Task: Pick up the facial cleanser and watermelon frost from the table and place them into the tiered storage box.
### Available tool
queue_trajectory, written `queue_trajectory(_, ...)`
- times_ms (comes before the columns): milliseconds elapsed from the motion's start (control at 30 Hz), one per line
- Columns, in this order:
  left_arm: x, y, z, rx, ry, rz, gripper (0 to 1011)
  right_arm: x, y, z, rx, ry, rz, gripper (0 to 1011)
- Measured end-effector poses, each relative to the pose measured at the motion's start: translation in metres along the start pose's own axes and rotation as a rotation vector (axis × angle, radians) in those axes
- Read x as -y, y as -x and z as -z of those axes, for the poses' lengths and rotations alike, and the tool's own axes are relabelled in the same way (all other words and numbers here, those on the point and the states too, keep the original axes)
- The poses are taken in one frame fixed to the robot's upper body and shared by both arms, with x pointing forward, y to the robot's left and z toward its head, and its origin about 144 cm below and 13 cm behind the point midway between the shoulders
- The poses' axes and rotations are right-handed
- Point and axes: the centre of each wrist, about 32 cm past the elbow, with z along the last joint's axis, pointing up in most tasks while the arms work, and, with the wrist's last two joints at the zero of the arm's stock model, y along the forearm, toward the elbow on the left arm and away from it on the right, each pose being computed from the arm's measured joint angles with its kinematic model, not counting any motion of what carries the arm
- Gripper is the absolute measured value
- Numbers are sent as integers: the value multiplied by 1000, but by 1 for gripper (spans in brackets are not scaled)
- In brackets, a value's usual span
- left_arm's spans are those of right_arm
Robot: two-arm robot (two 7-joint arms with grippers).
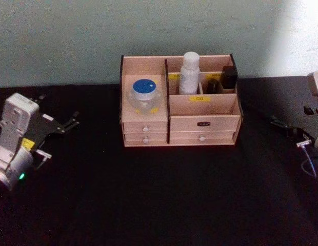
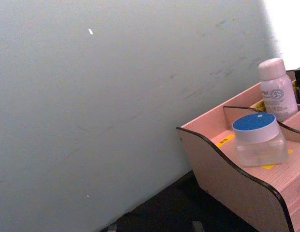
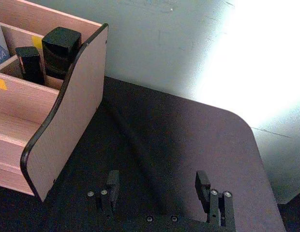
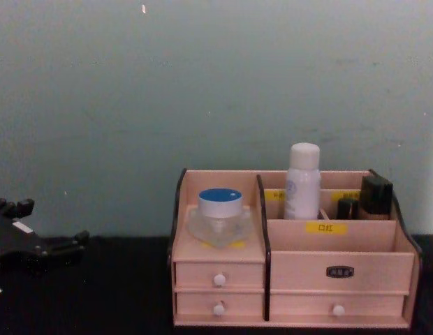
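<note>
Right gripper (image 3: 159,191): jaws open over bare desk (image 3: 188,140) beside the tiered storage box (image 3: 67,111). Left gripper (image 1: 64,124): parked far left, jaws open. White bottle (image 1: 189,73) and blue-lidded jar (image 1: 144,95) stand in the box; both rigid, probably light; grip midbody. Chest view reveals drawers.

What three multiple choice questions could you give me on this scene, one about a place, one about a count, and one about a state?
1. Where does the blue-lidded jar sit?
A. On the box's left section
B. On the table
C. In a drawer

2. How many white drawer knobs show in the chest view?
A. One
B. Three
C. Five

3. How is the right gripper?
A. Open, holding nothing
B. Shut on the white bottle
C. Shut on the jar

Answers: 1 A, the jar rests above the left drawers. 2 B, two left, one lower right. 3 A, its fingers stand apart over bare table.
</note>
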Motion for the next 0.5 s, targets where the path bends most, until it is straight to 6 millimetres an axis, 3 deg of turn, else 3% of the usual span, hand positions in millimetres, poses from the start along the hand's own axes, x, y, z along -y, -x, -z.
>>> queue_trajectory(500, 0, 0, 0, 0, 0, 0, 1001, 0, 0, 0, 1, -1, 0, 1002)
